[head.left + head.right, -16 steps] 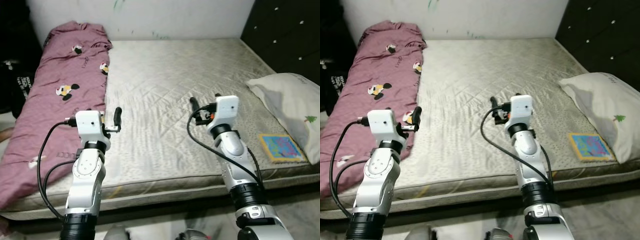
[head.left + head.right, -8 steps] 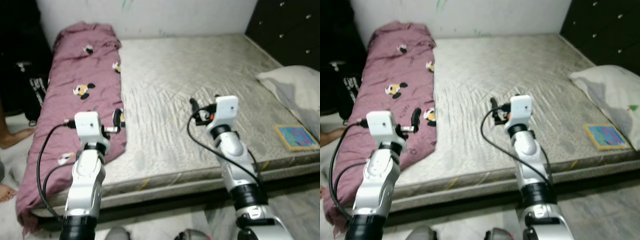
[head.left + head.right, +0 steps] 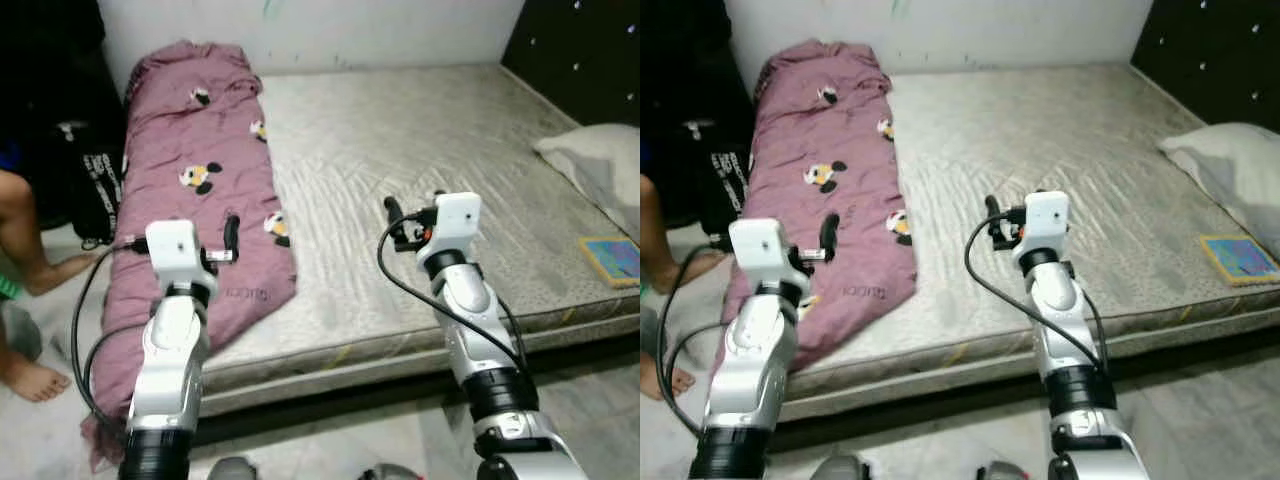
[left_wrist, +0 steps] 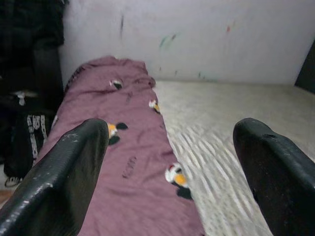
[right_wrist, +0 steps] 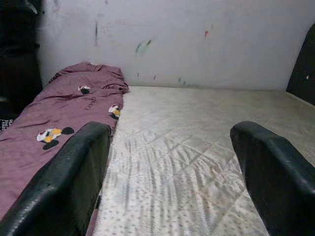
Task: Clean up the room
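Both grippers are up in front of the robot with nothing in them — the left gripper [image 4: 170, 172] has its two black fingers [image 4: 64, 177] spread wide apart, and so does the right gripper [image 5: 170, 172]. The left one [image 3: 231, 238] hangs over the near end of the purple blanket [image 3: 205, 190], not touching it, and the right one [image 3: 392, 215] is raised over the bare grey mattress [image 3: 420, 150]. That blanket, printed with little cartoon mice, lies bunched in a long strip down the mattress's left side, its near end spilling over the edge toward the floor. Off to the right there's a white pillow [image 3: 598, 165] near the dark headboard [image 3: 580, 40], and just in front of it a small colourful book [image 3: 612, 259] lying flat — close to the mattress edge. A person's bare leg and foot [image 3: 25, 300] show on the floor at far left, beside a black bag [image 3: 95, 190].
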Motion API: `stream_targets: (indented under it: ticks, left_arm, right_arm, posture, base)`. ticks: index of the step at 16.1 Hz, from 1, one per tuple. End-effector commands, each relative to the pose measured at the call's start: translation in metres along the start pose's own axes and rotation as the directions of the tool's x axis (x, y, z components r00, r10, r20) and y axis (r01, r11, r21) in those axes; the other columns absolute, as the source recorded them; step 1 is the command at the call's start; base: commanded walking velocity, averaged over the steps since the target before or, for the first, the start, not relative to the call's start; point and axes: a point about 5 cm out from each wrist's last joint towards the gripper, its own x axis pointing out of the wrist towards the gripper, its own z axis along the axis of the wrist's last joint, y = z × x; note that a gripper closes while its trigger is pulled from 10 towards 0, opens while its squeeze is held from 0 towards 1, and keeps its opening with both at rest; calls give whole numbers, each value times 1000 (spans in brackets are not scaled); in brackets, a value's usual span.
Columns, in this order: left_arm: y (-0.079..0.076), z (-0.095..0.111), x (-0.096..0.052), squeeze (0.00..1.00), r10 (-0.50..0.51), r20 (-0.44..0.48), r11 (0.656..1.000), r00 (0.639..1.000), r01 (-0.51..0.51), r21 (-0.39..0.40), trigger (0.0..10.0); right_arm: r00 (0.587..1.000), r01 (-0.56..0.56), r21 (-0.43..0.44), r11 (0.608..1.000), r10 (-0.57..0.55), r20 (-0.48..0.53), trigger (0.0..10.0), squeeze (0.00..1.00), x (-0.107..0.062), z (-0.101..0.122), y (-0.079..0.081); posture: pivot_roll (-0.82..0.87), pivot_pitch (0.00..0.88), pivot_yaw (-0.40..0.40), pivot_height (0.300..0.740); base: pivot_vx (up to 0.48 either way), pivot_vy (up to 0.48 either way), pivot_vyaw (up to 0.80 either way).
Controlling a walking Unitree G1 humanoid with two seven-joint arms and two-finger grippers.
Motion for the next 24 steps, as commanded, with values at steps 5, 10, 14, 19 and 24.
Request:
stream_targets:
  ticks: [5, 10, 14, 19, 24]
  left_arm:
    - [21, -1, -1, 0, 94, 14, 993, 995, -95, 64, 10000]
    - [20, 2, -1, 0, 78, 43, 994, 996, -81, 72, 10000]
    - [17, 3, 0, 0, 58, 48, 997, 997, -61, 52, 10000]
    - [18, 4, 0, 0, 57, 56, 996, 997, -61, 58, 10000]
    - [20, 1, -5, 0, 55, 30, 998, 998, -56, 20, 10000]
  right_arm:
    - [1000, -27, 15, 1000, 27, 12, 10000, 0, 4, 5, 11]
    - [1000, -12, 24, 1000, 11, 13, 10000, 0, 5, 5, 9]
    - [1000, -7, 25, 1000, 7, 14, 10000, 0, 5, 6, 9]
    - [1000, -6, 22, 1000, 6, 14, 10000, 0, 5, 7, 8]
    - [1000, 0, 18, 1000, -1, 6, 10000, 0, 1, 6, 3]
  posture:
    - [-6, 0, -40, 740]
    - [-9, 0, -34, 740]
    - [-12, 0, -28, 740]
    - [-15, 0, -28, 740]
    - [-19, 0, -25, 740]
  base:
    - [0, 479, 0]
    - [0, 94, 0]
    - [0, 0, 0]
    - [0, 0, -480]
    - [0, 0, -764]
